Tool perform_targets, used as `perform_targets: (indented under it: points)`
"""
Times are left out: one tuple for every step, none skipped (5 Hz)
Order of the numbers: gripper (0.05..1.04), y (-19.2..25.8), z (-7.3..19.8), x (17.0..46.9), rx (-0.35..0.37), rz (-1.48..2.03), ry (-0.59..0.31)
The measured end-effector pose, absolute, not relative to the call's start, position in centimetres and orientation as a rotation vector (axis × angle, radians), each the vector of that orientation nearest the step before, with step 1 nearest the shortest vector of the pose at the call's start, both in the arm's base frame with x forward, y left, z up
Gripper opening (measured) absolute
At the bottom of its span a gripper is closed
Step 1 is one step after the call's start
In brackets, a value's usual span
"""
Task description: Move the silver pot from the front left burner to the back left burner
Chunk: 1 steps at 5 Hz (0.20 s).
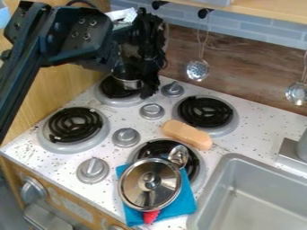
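A metal pot (130, 84) is showing over a burner (111, 92), just beside the claw (145, 88); how far the claw is opening, or whether it is gripping the pot, I cannot tell. Nearer the camera than the claw, a tan block (187, 134) is lying, then a spoon (178, 155) and a lid (135, 182) over a blue cloth (187, 204).
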<state>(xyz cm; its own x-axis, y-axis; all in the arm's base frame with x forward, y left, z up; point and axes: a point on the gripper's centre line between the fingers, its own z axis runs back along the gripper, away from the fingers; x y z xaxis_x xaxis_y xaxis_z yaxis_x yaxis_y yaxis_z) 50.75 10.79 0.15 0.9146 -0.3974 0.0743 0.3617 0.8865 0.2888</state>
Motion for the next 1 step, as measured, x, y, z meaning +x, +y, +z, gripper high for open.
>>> perform_targets:
  points:
    - [1.008, 11.16, 1.54, 50.03, 0.254, -0.316, -0.171]
